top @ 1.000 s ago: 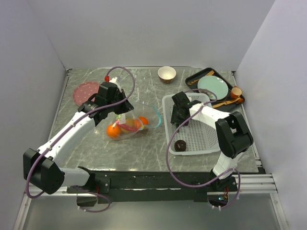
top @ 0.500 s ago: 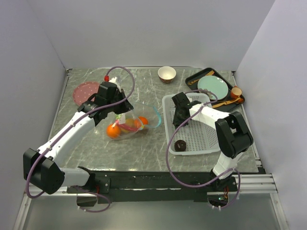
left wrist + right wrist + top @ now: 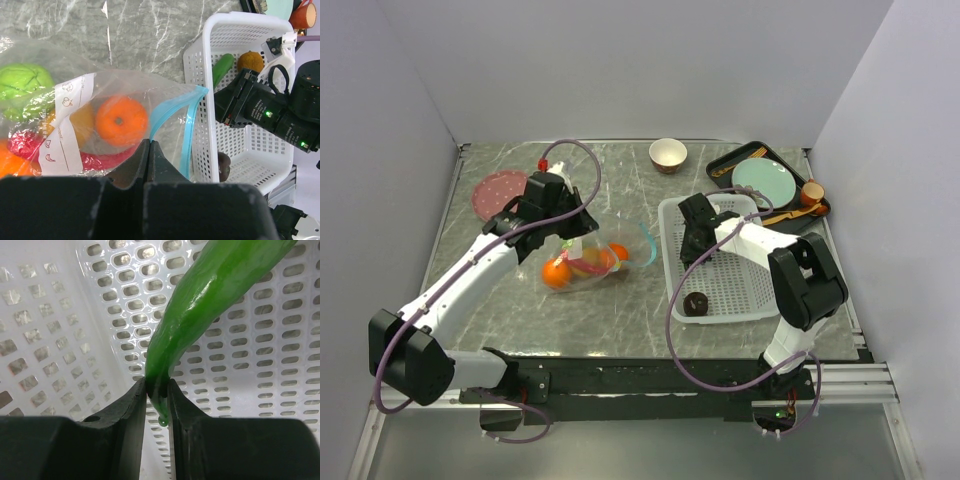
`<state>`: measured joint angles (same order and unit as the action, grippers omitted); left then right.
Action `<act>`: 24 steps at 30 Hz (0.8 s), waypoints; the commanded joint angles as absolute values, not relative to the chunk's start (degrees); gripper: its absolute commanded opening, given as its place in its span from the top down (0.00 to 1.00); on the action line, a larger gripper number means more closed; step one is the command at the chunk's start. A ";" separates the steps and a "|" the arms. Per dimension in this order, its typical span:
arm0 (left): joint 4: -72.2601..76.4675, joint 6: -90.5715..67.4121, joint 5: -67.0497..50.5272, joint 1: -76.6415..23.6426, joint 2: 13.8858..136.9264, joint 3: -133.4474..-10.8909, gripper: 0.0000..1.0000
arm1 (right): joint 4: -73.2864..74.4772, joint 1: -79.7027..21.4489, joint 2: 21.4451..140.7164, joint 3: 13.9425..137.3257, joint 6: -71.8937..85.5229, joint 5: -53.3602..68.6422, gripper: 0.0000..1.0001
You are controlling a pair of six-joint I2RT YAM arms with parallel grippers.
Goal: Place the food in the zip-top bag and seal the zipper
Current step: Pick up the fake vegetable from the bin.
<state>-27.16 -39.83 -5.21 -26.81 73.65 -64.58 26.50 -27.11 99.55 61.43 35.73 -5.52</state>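
The clear zip-top bag (image 3: 610, 235) lies left of centre, an orange (image 3: 555, 273) inside and its teal zipper (image 3: 646, 245) at the right. The left gripper (image 3: 568, 238) meets the bag's far side. The right gripper (image 3: 689, 250) reaches into the white basket (image 3: 740, 290), whose near left corner holds a dark donut-like piece (image 3: 696, 303).

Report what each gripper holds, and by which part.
The left gripper pinches the zip-top bag at its mouth edge, by the zipper. The right gripper clamps the green chili by its thin tip.

Arms (image 3: 470, 268) white w/ blk joints, purple cables (image 3: 572, 141) (green LEDs (image 3: 268, 114) on right one).
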 commanded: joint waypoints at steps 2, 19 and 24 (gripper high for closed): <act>-24.87 -40.17 -6.50 -26.63 72.68 -63.46 0.99 | 25.75 -27.33 95.45 59.68 35.42 -5.63 1.00; -23.64 -40.69 -7.74 -26.63 75.93 -65.30 0.99 | 29.62 -28.21 83.42 60.56 31.20 -1.15 1.00; -22.76 -40.96 -8.35 -26.63 76.20 -65.39 0.99 | 28.83 -28.21 81.13 62.66 28.13 9.28 0.99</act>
<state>-24.71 -40.32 -6.96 -26.81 76.38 -63.44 28.88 -27.79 84.60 59.72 31.33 0.75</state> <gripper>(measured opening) 0.015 0.262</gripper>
